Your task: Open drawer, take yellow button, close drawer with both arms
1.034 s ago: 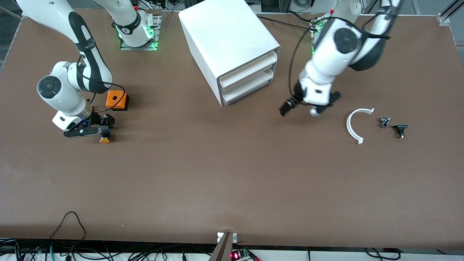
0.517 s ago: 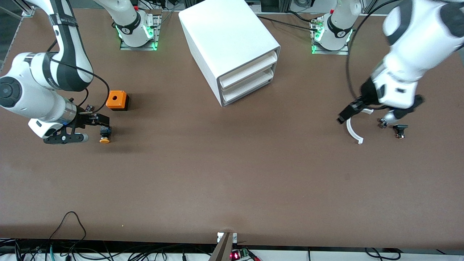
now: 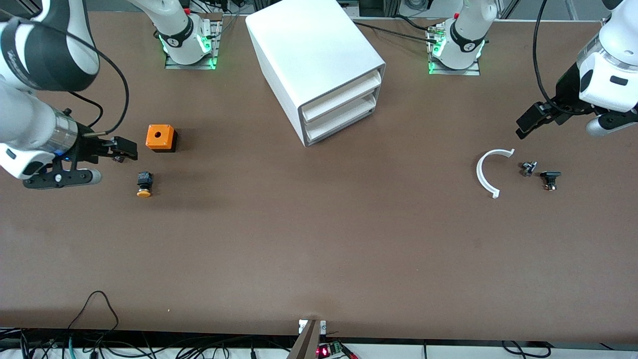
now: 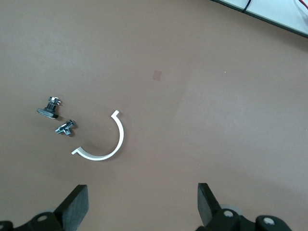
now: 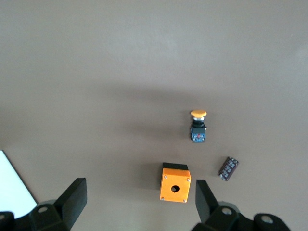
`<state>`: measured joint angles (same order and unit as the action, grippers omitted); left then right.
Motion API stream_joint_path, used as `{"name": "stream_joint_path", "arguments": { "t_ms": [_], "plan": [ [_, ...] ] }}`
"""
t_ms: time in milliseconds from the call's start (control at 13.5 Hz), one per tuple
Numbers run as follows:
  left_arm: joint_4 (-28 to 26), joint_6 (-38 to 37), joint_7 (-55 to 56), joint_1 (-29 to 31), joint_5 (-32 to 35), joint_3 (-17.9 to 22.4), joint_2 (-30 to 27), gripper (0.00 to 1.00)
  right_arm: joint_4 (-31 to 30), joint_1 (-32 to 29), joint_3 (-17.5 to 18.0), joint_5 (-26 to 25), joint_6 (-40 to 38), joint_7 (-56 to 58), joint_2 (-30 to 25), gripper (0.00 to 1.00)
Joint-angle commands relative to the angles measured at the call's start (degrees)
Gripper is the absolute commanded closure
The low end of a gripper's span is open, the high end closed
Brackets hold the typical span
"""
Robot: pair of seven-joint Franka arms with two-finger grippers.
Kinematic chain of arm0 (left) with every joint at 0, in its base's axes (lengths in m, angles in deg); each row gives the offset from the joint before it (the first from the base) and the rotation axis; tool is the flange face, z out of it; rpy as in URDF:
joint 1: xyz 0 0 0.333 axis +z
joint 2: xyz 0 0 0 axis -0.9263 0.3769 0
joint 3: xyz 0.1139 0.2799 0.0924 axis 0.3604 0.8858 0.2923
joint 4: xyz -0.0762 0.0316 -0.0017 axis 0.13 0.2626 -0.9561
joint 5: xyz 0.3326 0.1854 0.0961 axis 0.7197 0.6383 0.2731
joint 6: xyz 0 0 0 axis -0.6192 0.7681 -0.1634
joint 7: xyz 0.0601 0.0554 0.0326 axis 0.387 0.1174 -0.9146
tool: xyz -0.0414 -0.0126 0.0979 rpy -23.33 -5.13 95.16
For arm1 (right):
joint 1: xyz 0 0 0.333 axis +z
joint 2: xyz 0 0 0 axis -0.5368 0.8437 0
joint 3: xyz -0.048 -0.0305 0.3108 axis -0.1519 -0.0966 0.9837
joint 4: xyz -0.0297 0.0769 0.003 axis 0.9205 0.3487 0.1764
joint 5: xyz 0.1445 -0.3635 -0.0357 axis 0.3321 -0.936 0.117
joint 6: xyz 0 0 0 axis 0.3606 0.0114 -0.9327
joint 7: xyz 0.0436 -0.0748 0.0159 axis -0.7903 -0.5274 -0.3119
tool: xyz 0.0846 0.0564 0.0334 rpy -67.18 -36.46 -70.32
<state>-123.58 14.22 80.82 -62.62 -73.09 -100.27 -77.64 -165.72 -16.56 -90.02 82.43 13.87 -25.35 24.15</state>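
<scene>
Button (image 3: 144, 184) count is one: it lies on its side on the desk (image 3: 319, 249) near the right arm's end, nearer the front camera than the single orange box (image 3: 160, 138). Both drawers of the white cabinet (image 3: 319, 65) sit closed. Right gripper (image 3: 118, 149) and left gripper (image 3: 536, 118) hover with jaws wide apart and empty; one tiny dark block (image 5: 228, 168) shows only from the right wrist.

Orange square box (image 3: 160, 137) sits on the worktop (image 3: 319, 249) beside a tiny dark block (image 5: 228, 168). Toward the left arm's end, a white curved strip (image 3: 486, 172), a small metal fitting (image 3: 528, 168) and a black part (image 3: 550, 179) lie close together.
</scene>
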Motion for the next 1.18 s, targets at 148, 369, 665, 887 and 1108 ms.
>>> {"name": "stream_joint_path", "arguments": {
  "t_ms": [148,369,665,887,1108],
  "plan": [
    [2.0,-3.3,-3.2,-0.1,1.6,0.2,0.5,0.00,3.3,-2.4,-0.1,-4.8,-1.8,-1.0,-0.1,0.00],
    [2.4,-3.3,-10.7,1.3,1.5,0.2,0.5,0.00,-0.2,-7.6,0.1,-4.1,-2.0,-1.2,-2.1,0.00],
    [2.3,-3.3,-12.6,2.0,1.5,0.2,0.5,0.00,-4.6,-17.2,9.2,-4.6,0.1,-1.2,-5.0,0.00],
    [2.3,-3.3,-12.7,2.1,1.4,0.2,0.5,0.00,-5.4,-17.0,9.4,-5.1,0.3,-1.2,-5.6,0.00],
    [2.3,-3.3,-12.7,2.6,1.2,0.2,0.6,0.00,-9.1,-17.0,9.4,-5.3,0.6,-2.5,-8.4,0.00]
  ]
}}
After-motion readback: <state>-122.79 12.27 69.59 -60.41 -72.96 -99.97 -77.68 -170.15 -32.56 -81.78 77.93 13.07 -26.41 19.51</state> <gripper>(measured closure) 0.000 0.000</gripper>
